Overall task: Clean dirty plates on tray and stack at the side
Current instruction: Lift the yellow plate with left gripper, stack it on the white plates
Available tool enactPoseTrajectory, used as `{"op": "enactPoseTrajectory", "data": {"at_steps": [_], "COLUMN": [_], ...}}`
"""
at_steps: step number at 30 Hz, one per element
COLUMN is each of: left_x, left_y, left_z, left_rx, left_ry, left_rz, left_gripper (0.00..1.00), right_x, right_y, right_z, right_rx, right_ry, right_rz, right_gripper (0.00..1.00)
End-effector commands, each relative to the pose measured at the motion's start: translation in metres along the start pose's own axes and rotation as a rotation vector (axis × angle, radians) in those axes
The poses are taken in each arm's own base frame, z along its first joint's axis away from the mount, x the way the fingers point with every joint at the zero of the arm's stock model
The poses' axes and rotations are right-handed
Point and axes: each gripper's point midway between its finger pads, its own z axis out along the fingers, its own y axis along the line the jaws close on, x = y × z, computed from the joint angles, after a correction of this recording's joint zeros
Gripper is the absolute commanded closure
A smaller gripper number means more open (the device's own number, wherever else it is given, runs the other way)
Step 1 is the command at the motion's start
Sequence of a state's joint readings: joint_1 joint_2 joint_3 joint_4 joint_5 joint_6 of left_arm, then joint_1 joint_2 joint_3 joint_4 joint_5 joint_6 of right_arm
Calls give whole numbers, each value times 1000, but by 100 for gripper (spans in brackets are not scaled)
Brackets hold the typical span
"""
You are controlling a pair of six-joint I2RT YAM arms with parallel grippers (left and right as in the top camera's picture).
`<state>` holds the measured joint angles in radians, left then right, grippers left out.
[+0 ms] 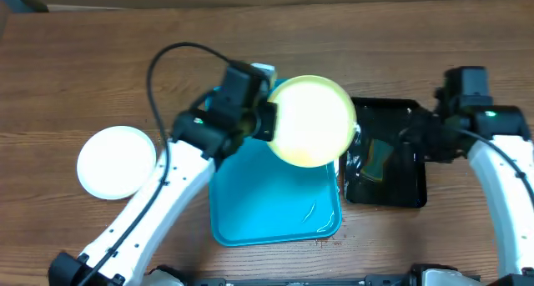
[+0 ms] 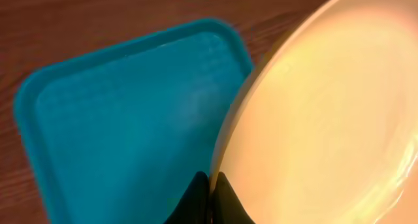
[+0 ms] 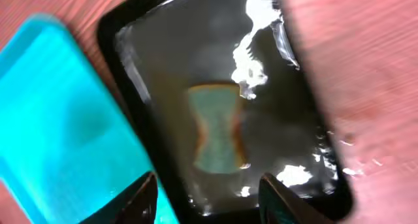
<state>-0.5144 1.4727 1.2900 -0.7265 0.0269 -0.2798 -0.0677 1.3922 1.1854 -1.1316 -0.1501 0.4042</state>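
Showing the right gripper (image 3: 209, 192) spread empty, its wrist view misses the left gripper (image 2: 210, 186) pinching the plate (image 2: 320, 119).

No text, label, brand mark or number can be read in any of the three views. The turquoise tray (image 1: 250, 211), the pale yellow-green plate (image 1: 313, 119) and the white plate (image 1: 117, 161) all show plain, unmarked surfaces. In the two wrist views, anything finer is lost to blur.
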Motion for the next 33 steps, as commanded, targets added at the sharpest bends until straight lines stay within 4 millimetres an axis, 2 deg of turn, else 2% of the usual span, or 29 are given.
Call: {"op": "enactPoseTrajectory", "data": {"at_steps": [1, 2, 4, 6, 8, 12, 16, 20, 23, 25, 33], "left_x": [-9, -10, -10, -8, -11, -25, -44, -48, -46, -46, -48], "left_y": [-36, -45, -65, -81, -98, -116, -143, -163, -175, -174, -180], "left_z": [19, 27, 43, 56, 59, 44, 10, -5, -5, -5, -6], "left_rx": [21, 21, 0, -67, -123, -260, -426, -571, -668, -701, -706], "left_ry": [-43, -57, -83, -99, -129, -221, -359, -431, -452, -456, -468], "left_rz": [-3, 8, 50, 104, 174, 298, 516, 712, 817, 821, 849], "left_gripper": [96, 96, 96, 96, 96, 96, 96, 96, 96, 96, 96], "right_x": [-18, -19, -19, -17, -15, -14, -15, -15, -15, -15, -15], "right_y": [-36, -47, -66, -77, -81, -81, -81, -81, -81, -81, -81], "right_z": [-17, -18, -21, -23, -24, -24, -24, -24, -24, -24, -24], "right_rx": [-22, -17, 5, 17, 22, 23, 23, 22, 22, 22, 21], "right_ry": [-24, -22, -15, -7, 2, 4, 3, 1, 2, 1, 1], "right_rz": [186, 228, 297, 339, 353, 354, 353, 353, 353, 353, 353], "right_gripper": [46, 39, 32, 31, 31, 31, 31, 30, 31, 31, 30]}}
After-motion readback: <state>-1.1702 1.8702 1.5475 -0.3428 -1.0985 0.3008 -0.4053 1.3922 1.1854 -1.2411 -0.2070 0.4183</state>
